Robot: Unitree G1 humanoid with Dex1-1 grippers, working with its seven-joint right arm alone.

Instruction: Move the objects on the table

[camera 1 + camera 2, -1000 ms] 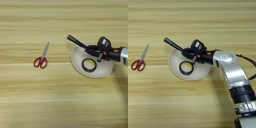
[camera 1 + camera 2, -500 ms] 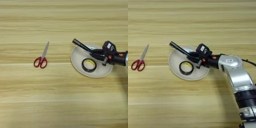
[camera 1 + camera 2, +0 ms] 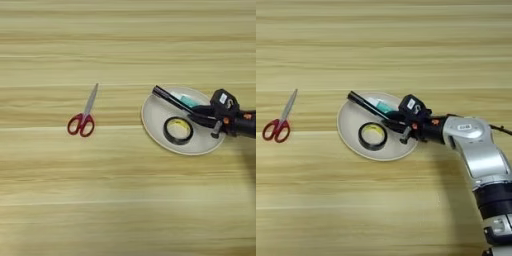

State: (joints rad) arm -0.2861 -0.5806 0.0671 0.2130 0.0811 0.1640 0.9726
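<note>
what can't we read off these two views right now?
- Glue stick: mostly hidden behind the marker in both views; only a teal bit shows.
- Right claw: whether it clamps the marker is unclear, black on black.
- Arm: cut off by the right edge in left eye view.

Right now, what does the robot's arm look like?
The right arm is made of shiny silver rounded segments, with black joints lower down. A thin black cable runs beside it. Its right gripper is black, with small orange-red spots at the wrist and a white label on its blocky top.
</note>
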